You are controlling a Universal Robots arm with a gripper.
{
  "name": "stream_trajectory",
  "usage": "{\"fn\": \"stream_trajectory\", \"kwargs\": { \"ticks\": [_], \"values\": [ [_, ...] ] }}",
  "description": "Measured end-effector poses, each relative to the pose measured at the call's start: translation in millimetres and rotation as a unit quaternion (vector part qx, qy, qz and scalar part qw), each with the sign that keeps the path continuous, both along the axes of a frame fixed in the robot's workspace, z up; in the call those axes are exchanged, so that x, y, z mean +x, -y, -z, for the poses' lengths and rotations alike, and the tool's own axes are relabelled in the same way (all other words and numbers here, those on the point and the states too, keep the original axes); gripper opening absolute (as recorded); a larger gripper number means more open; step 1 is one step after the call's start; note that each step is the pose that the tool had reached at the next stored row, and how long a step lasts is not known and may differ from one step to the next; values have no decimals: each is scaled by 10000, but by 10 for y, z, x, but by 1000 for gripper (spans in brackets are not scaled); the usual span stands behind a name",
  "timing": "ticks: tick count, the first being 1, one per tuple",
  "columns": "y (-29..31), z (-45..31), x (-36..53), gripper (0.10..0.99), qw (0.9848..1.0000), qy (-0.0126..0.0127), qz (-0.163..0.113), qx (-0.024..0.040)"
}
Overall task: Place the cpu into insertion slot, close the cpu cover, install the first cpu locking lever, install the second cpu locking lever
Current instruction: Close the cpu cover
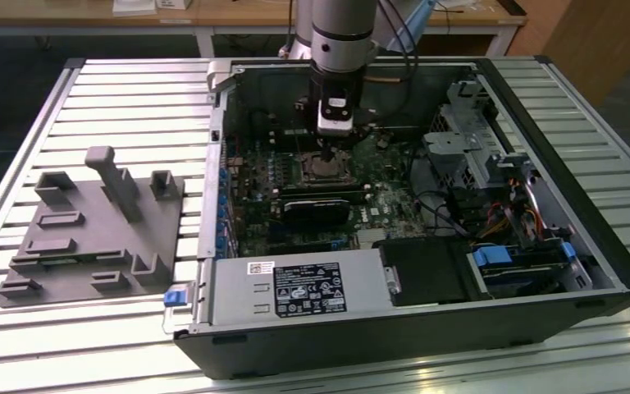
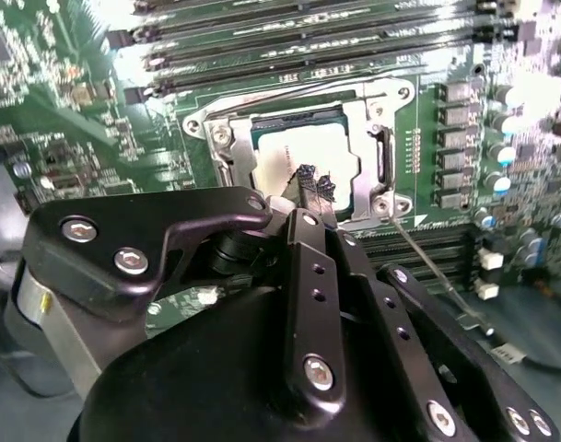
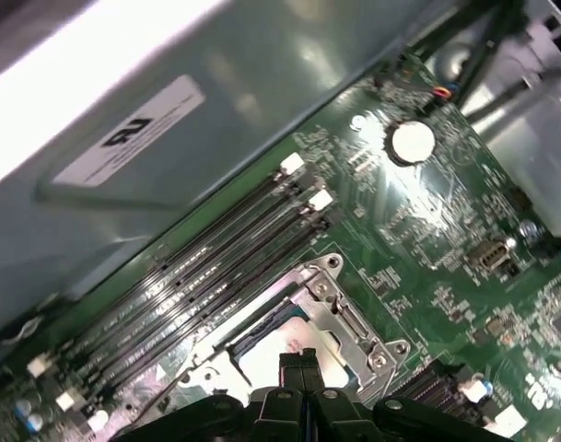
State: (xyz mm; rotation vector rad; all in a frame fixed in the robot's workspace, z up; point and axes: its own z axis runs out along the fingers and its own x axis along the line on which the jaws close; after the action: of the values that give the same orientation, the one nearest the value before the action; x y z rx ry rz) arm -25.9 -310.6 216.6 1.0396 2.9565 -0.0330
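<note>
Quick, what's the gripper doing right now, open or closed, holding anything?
Gripper: closed, fingertips pressed together over the cpu, nothing visibly held between them.

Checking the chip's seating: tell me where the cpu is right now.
In the second wrist view the cpu sits framed by the cpu cover on the green board, beside the long black slots, directly under the hand.

I saw grey fixture tray (image 1: 91,234) on slatted table (image 1: 129,98), open computer case (image 1: 403,341) just beside it, coin battery (image 3: 411,140) near memory slots (image 3: 216,267)
</note>
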Motion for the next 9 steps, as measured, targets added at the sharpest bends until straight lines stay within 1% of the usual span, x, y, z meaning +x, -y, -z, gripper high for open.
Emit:
{"fn": "stream_trajectory", "kwargs": {
  "ticks": [4, 9],
  "values": [
    [0, -1, -1, 106, 9995, 0, -329, 18],
    [0, 1, 0, 106, 9975, 1, -700, 65]
  ]
}}
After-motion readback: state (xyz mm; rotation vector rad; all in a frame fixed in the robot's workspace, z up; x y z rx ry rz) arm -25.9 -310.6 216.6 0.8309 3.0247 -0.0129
